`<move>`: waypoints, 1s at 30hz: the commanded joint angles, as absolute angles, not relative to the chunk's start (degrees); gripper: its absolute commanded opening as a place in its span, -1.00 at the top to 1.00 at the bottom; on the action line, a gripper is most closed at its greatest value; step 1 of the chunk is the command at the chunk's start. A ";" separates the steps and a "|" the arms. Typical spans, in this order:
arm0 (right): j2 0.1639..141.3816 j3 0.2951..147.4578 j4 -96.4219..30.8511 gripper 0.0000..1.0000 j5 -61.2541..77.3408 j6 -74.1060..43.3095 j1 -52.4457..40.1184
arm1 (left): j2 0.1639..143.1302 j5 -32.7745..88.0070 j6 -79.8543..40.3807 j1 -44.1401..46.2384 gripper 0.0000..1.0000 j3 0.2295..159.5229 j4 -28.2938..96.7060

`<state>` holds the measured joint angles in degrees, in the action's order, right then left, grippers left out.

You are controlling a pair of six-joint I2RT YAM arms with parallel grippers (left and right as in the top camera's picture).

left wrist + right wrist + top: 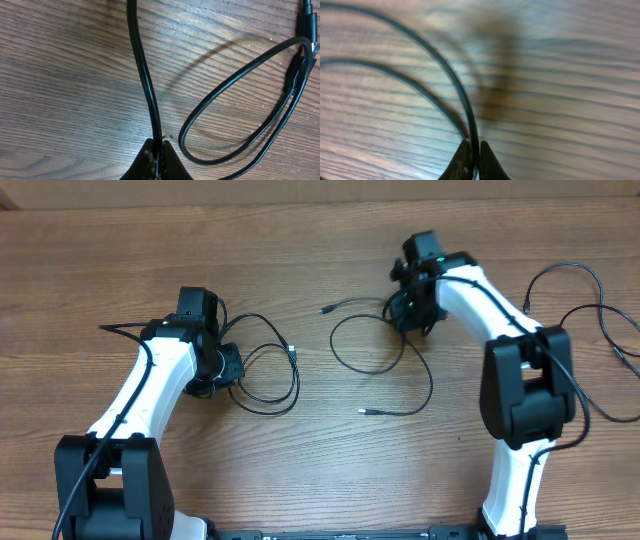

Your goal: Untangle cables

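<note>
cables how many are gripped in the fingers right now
2. The left cable is pinched in the left fingers, left of centre; the middle cable in the right fingers, upper middle.

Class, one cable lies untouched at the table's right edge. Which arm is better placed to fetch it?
Right. The untouched cable lies beside the right arm, far from the left arm. Both jaws are shut, left on the looped cable, right on the middle cable, which it must release first.

Brown wood-grain table (300, 260) carries three items. A thin black looped cable (297, 388) lies left of centre, a thin black cable with silvery plug (395, 414) at centre, and a thin black loose cable (603, 305) along the right edge.
</note>
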<state>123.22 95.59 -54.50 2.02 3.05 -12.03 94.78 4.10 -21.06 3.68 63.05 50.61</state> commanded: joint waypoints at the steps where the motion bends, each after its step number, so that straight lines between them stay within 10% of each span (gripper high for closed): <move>1: 116.92 100.20 -55.18 0.92 -2.85 0.14 -8.51 | 95.24 4.25 -20.56 3.79 0.91 63.07 50.54; 17: 110.52 125.10 -65.36 0.92 -13.06 -5.50 15.03 | 95.24 4.27 -20.56 3.79 0.91 63.07 50.54; 30: 110.76 121.45 -76.82 0.63 19.79 -5.96 15.09 | 95.24 4.27 -20.56 3.79 0.92 63.07 50.54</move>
